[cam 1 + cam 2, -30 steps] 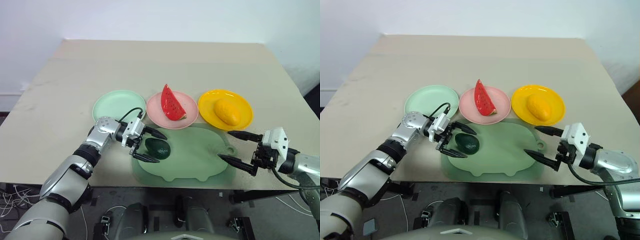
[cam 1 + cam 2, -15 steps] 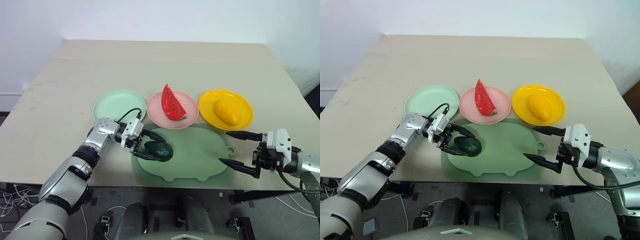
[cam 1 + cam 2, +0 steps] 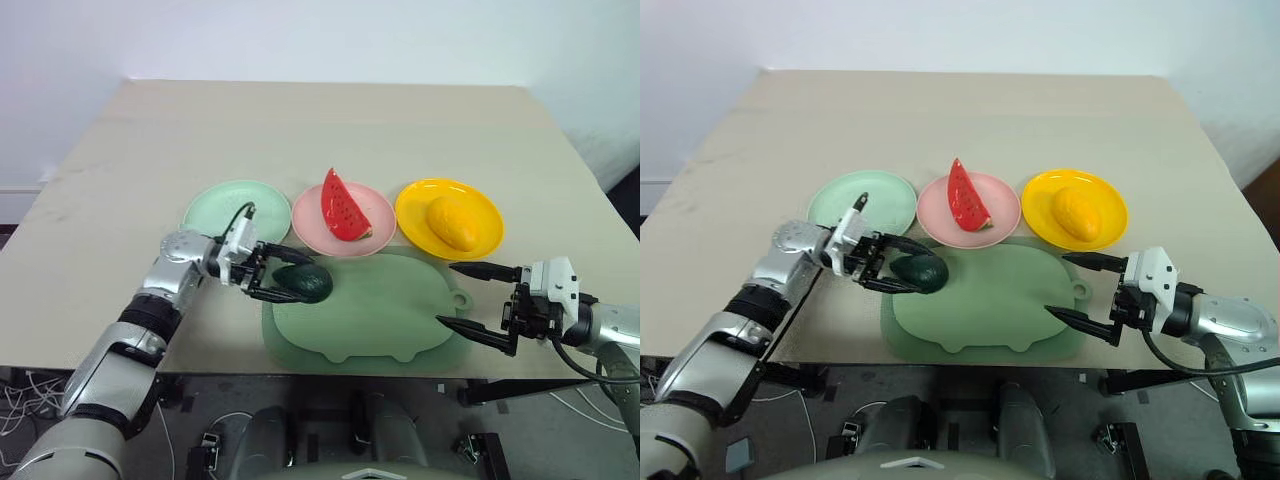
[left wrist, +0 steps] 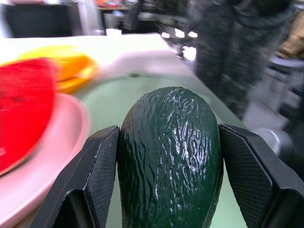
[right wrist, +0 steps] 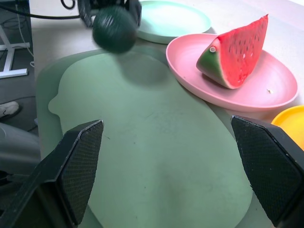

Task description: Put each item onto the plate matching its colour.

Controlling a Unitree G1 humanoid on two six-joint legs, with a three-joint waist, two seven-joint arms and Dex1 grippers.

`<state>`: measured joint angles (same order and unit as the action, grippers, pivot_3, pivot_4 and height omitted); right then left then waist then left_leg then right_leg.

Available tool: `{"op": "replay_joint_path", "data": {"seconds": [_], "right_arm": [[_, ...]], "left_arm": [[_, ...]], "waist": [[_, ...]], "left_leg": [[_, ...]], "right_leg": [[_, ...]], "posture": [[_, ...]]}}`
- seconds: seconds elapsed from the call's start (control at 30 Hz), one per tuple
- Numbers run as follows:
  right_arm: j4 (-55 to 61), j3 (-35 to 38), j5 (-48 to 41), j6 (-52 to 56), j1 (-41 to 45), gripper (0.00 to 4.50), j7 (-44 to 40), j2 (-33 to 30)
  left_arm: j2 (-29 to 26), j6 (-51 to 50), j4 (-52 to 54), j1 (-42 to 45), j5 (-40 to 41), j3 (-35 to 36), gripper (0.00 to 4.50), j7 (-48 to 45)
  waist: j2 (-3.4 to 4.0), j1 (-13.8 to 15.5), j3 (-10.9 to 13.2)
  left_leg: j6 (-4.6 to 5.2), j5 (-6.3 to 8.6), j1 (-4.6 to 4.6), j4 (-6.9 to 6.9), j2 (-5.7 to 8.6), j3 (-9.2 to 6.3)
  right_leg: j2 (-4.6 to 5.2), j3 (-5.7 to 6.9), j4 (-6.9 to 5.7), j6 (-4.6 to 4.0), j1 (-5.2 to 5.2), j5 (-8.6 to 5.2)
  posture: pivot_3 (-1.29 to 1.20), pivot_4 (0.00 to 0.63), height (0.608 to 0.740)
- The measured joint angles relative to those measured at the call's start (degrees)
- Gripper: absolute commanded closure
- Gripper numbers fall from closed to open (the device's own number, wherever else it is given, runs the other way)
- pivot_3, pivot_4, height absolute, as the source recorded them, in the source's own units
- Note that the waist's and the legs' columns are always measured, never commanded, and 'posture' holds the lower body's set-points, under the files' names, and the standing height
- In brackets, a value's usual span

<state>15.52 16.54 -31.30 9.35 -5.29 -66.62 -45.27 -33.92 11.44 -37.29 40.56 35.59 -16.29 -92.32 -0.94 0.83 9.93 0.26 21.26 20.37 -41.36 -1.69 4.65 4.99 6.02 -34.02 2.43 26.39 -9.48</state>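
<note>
The desk (image 3: pixel 130 170) is carrying everything, with the big sage-green board (image 3: pixel 390 310) lying at its near edge and the three plates sitting in a row just behind the board. Two of the three pairings are looking finished: the watermelon wedge (image 3: pixel 343 206) is standing on the pink plate (image 3: pixel 310 225) in the middle of the row, and the mango (image 3: pixel 453 222) is lying on the yellow plate (image 3: pixel 420 195) toward the desk's right edge. The green plate (image 3: pixel 215 208), at the left end of the row, is sitting bare, so one placement is remaining. The avocado (image 3: pixel 304 283) is being held over the board's left corner, just in front of the gap between the green and pink plates, with the left gripper (image 3: pixel 290 283) clamped on it from both sides, the black fingers (image 4: pixel 97 175) pressing against its skin. The right gripper (image 3: pixel 468 297) is hanging with its jaws spread wide and holding nothing, over the board's right end near the desk's front edge
</note>
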Motion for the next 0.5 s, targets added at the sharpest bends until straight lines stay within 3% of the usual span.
{"op": "replay_joint_path", "data": {"seconds": [0.1,0.3,0.5], "right_arm": [[0.1,0.01,-0.54,0.31,-0.06,0.0,0.25,0.2],[1.2,-0.43,-1.16,0.47,-0.06,0.0,0.71,0.69],[1.22,-0.6,-1.5,1.16,0.29,0.0,0.98,0.77]], "left_arm": [[-2.24,0.2,-4.45,1.09,-1.59,5.15,1.46,0.82],[-3.69,3.33,-23.93,9.21,-8.27,15.09,1.46,13.54],[-2.61,5.64,-30.69,10.26,-14.2,17.22,1.46,18.64]], "waist": [[0.0,-0.01,0.0],[-0.02,0.07,0.0],[-0.02,-0.03,0.0]], "left_leg": [[0.0,0.0,-0.01,0.0,0.0,0.0],[0.0,0.0,0.0,0.01,0.03,0.02],[-0.01,0.0,0.0,0.01,0.04,0.2]], "right_leg": [[0.0,0.0,0.0,0.0,-0.01,0.0],[0.02,0.03,0.0,0.02,-0.03,0.01],[0.01,0.04,-0.04,0.02,-0.02,0.01]], "posture": [[0.0,0.15,0.733],[0.0,0.15,0.733],[0.0,0.15,0.733]]}}
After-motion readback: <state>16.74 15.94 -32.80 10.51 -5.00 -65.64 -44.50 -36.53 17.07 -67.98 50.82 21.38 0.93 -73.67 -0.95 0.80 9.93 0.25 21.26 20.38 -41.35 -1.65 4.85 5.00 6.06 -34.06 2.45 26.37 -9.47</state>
